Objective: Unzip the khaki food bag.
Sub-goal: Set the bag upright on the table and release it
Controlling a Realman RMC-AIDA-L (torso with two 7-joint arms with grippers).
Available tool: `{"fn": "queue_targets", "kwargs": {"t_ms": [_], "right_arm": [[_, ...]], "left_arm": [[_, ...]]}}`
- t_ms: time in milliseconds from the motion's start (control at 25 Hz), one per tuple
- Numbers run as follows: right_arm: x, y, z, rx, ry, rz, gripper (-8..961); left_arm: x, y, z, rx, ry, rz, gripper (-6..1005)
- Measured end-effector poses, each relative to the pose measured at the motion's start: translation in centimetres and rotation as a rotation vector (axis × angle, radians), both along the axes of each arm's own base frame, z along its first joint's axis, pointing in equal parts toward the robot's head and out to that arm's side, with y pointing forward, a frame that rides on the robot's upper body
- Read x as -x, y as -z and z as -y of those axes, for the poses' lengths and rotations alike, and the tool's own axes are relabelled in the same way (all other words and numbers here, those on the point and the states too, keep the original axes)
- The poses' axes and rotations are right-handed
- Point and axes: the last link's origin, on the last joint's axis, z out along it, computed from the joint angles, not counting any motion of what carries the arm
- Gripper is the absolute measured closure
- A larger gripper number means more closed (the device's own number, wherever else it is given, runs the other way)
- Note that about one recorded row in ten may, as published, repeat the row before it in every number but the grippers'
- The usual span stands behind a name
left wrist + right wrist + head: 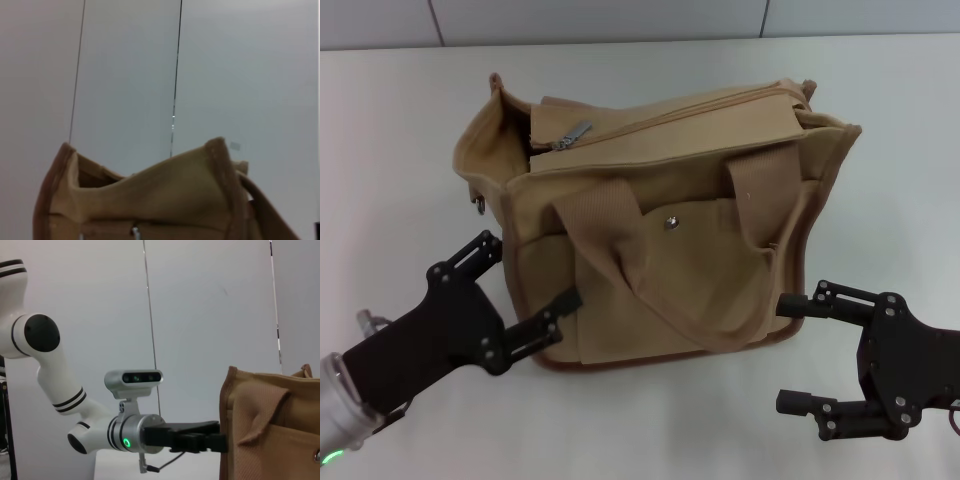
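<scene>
**Khaki food bag sits zipped between two open grippers**

Khaki food bag (660, 210) stands upright on the white table (400, 140), its zipper closed along the top with the metal pull (574, 135) at the robot's left end. The left gripper (525, 290) — fingers spread — straddles the bag's lower left front corner. The right gripper (795, 355) hovers just off the right front corner, fingers wide apart, holding nothing.

A lab: bare white table (880, 130), plain panelled walls (210, 300).
</scene>
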Motion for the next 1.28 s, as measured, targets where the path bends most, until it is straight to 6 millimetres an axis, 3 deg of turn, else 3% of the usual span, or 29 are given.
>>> {"fn": "queue_targets", "kwargs": {"t_ms": [240,640,800,960,1040,1120,1240,1280], "right_arm": [[-0.1,0.0,0.1,-0.001,0.007,-0.004,111],[0.0,-0.1,0.2,-0.015,0.017,-0.034,110],[0.1,-0.6,0.1,-0.052,0.028,-0.06,110],[0.1,-2.0,-0.4,-0.129,0.064,-0.128,110],[0.0,-4.0,-1.1,-0.206,0.115,-0.191,110],[0.0,-4.8,-1.4,-0.233,0.135,-0.208,111],[0.1,-7.4,-2.7,-0.263,0.189,-0.233,111],[0.1,-7.4,-2.7,-0.263,0.189,-0.233,111]], "left_arm": [[-0.5,0.7,-0.8,-0.07,0.015,-0.028,231],[-0.3,0.6,-1.2,-0.109,-0.023,-0.024,442],[-0.4,0.3,-1.3,-0.115,-0.009,-0.021,580],[-0.8,-1.1,-1.9,-0.13,0.062,-0.022,710],[-1.3,-2.5,-2.9,-0.13,0.116,-0.019,765],[-1.4,-2.8,-3.1,-0.128,0.125,-0.018,820],[-2.5,-3.6,-4.6,-0.124,0.182,-0.022,854],[-2.5,-3.6,-4.6,-0.124,0.182,-0.022,866]]}}
